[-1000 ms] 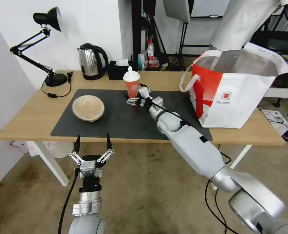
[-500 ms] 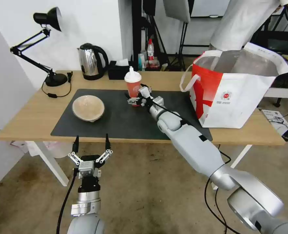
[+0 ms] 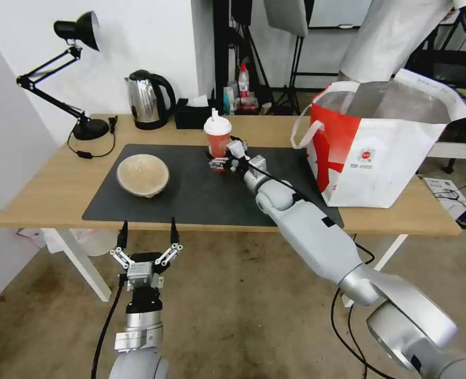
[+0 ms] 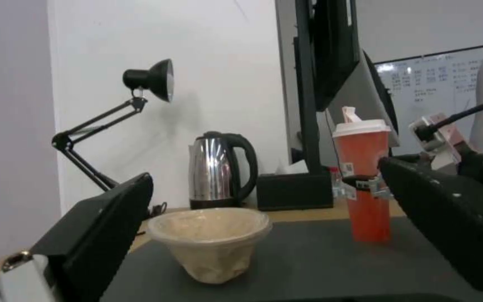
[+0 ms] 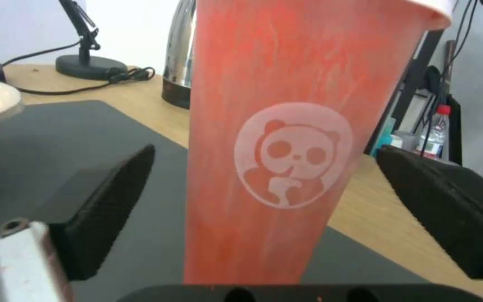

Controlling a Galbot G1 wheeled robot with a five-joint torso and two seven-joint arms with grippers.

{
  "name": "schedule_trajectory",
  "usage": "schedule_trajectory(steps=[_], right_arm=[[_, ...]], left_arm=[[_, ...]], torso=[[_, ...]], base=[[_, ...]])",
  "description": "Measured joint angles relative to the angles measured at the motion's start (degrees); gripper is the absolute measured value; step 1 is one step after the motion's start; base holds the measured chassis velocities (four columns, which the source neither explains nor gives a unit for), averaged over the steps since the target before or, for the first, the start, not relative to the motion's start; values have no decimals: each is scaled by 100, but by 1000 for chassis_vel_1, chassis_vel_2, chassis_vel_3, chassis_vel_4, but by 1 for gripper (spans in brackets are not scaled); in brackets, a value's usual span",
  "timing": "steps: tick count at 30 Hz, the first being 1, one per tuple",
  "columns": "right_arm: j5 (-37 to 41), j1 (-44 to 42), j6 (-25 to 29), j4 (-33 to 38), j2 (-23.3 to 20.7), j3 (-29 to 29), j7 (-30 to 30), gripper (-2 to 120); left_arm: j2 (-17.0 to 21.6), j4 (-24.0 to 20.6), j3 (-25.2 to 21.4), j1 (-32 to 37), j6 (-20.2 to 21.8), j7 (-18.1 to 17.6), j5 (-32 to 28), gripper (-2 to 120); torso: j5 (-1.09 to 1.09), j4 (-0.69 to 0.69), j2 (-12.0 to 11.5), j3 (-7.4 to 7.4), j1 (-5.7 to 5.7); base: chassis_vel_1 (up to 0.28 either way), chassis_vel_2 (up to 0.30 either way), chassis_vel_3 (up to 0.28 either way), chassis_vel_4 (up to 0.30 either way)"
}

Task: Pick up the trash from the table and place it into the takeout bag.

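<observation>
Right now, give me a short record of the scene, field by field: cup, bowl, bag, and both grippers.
red cup: upright on the dark mat, between the right gripper's fingers
right gripper: at the cup's lower half, fingers spread, gaps visible on both sides
beige pulp bowl: on the mat, untouched
takeout bag: open, standing on the table's right end
left gripper: open, just in front of the table's near edge
</observation>
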Motion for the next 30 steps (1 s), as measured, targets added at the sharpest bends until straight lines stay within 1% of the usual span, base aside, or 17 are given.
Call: schedule_trajectory(steps=[1, 5, 6, 7, 9, 10, 13, 15, 17, 19, 21, 22, 24, 25, 27, 28, 30], right_arm=[[0, 0, 0, 0, 0, 0, 0, 96], [-46, 25, 53, -42, 2, 3, -5, 79], [-46, 25, 53, -42, 2, 3, -5, 79], [-59, 30, 74, -48, 0, 4, -10, 75], [-77, 32, 95, -48, -12, 5, -32, 65], [-77, 32, 95, -48, -12, 5, -32, 65], [-82, 33, 100, -47, -27, 6, -59, 53], [-82, 33, 100, -47, -27, 6, -59, 53], [-83, 32, 100, -45, -31, 8, -62, 43], [-83, 32, 100, -41, -35, 9, -63, 39], [-83, 32, 100, -39, -37, 10, -64, 36], [-84, 28, 101, -29, -47, 13, -65, 30], [-84, 21, 101, -19, -56, 19, -65, 25], [-84, 21, 101, -19, -56, 19, -65, 25], [-84, 5, 101, 3, -65, 30, -63, 18], [-84, 5, 101, 3, -65, 30, -63, 18], [-88, -20, 102, 50, -79, 61, -58, 14]], left_arm=[[0, 0, 0, 0, 0, 0, 0, 100], [-3, -13, 0, 9, -4, 1, 4, 100], [-3, -13, 0, 9, -4, 1, 4, 100], [-2, -16, 0, 11, -4, 1, 4, 100], [1, -24, -2, 13, -4, 1, 5, 100], [1, -24, -2, 13, -4, 1, 5, 100], [2, -29, -2, 12, -4, 2, 6, 100], [2, -29, -2, 12, -4, 2, 6, 100], [-2, -29, -1, 12, -4, 3, 8, 100], [-3, -29, 0, 11, -4, 3, 9, 100], [-3, -29, 0, 12, -4, 3, 10, 100], [-2, -29, 1, 10, -4, 3, 11, 100], [0, -29, 2, 7, -4, 3, 11, 100], [0, -29, 2, 7, -4, 3, 11, 100], [1, -29, 2, 6, -4, 3, 11, 100], [1, -29, 2, 6, -4, 3, 11, 100], [5, -27, 3, 6, -4, 3, 12, 100]], torso=[[0, 0, 0, 0, 0], [0, 0, 0, 0, 0], [0, 0, 0, 0, 0], [-1, 0, 0, 0, 0], [0, 0, 0, 0, 0], [0, 0, 0, 0, 0], [0, 0, 0, 0, 0], [0, 0, 0, 0, 0], [0, 0, 0, 0, 0], [0, 0, 0, 0, 0], [0, 0, 0, 0, 0], [0, 0, 0, 0, 0], [0, 0, 0, 0, 0], [0, 0, 0, 0, 0], [0, 0, 0, 0, 0], [0, 0, 0, 0, 0], [0, 0, 0, 0, 0]], base=[[0, 0, 0, 0], [0, 0, 0, 0], [0, 0, 0, 0], [0, 0, 0, 0], [0, 0, 0, 0], [0, 0, 0, 0], [0, 0, 0, 0], [0, 0, 0, 0], [0, 0, 0, 0], [0, 0, 0, 0], [0, 0, 0, 0], [0, 0, 0, 0], [0, 0, 0, 0], [0, 0, 0, 0], [0, 0, 0, 0], [0, 0, 0, 0], [0, 0, 0, 0]])
